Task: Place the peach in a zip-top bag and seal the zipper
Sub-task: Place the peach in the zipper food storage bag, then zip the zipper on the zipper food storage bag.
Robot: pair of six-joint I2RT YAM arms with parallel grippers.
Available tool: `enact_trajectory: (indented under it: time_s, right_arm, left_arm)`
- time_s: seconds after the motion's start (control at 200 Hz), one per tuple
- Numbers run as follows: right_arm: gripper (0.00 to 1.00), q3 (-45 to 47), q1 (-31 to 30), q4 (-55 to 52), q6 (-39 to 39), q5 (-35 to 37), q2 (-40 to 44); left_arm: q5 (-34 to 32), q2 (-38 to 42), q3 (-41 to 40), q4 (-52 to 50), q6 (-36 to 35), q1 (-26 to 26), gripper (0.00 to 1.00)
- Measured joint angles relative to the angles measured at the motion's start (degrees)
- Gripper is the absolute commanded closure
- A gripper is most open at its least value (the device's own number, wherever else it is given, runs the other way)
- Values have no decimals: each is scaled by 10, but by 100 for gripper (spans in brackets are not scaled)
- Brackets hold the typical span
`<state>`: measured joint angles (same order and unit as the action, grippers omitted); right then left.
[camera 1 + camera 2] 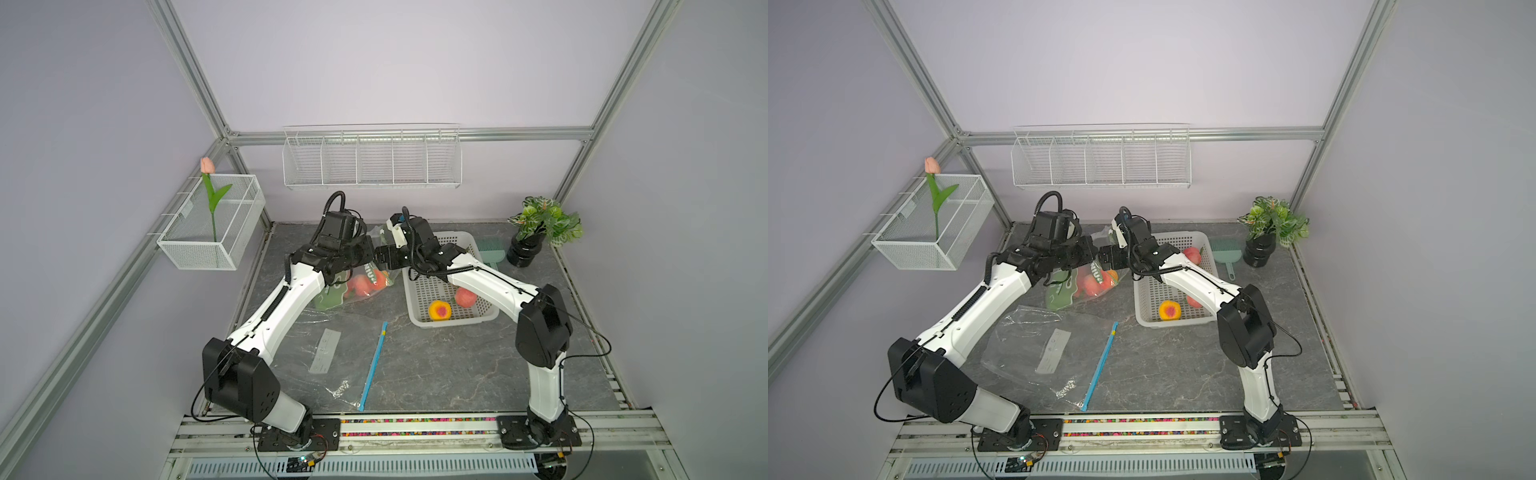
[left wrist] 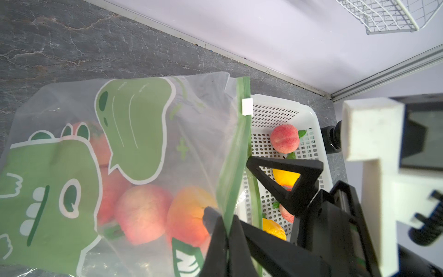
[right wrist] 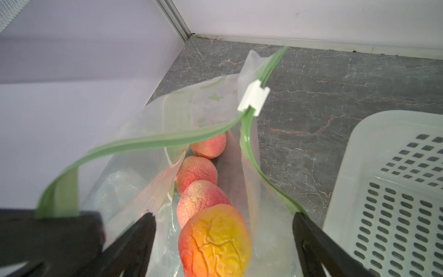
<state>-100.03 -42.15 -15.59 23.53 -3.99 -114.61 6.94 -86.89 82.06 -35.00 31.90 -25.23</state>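
Observation:
A clear zip-top bag (image 1: pixel 332 297) printed with a green dinosaur (image 2: pixel 48 182) stands on the table left of the white basket (image 1: pixel 453 322). My left gripper (image 2: pixel 227 220) is shut on its green zipper edge (image 2: pixel 236 153) and holds that side up. The bag mouth gapes, with the white slider (image 3: pixel 253 97) at its far end. My right gripper (image 3: pixel 223 215) hangs open over the mouth. An orange-yellow peach (image 3: pixel 214 242) lies between its fingers with gaps on both sides, on top of three pink peaches (image 3: pixel 196 172) in the bag.
The basket (image 1: pixel 1177 323) holds more peaches (image 1: pixel 439 310). A second clear bag (image 1: pixel 324 353) with a blue zipper (image 1: pixel 374 365) lies flat at the front. A green dustpan (image 1: pixel 492 251) and a potted plant (image 1: pixel 536 232) stand at the back right. Wire racks (image 1: pixel 372 160) hang on the walls.

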Motion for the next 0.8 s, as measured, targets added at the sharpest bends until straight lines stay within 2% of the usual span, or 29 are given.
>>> enact_trajectory:
  time_s: [0.13,0.32,0.55,0.65,0.8]
  right_arm:
    - [7,19,1,10,-2,4,19]
    - [7,97,15,35,-13,10,118]
    - [6,193,95,86,-26,-11,231]
    - [7,222,124,100,-54,-24,251]
    - [9,256,130,129,-125,-44,260]
  left_arm:
    - [1,0,0,0,-3,0,100]
    - [4,-6,7,-14,-35,0,100]
    - [9,-43,63,-59,-89,20,100]
    - [24,-50,84,-75,-124,37,100]
    - [31,-50,111,-99,-185,42,100]
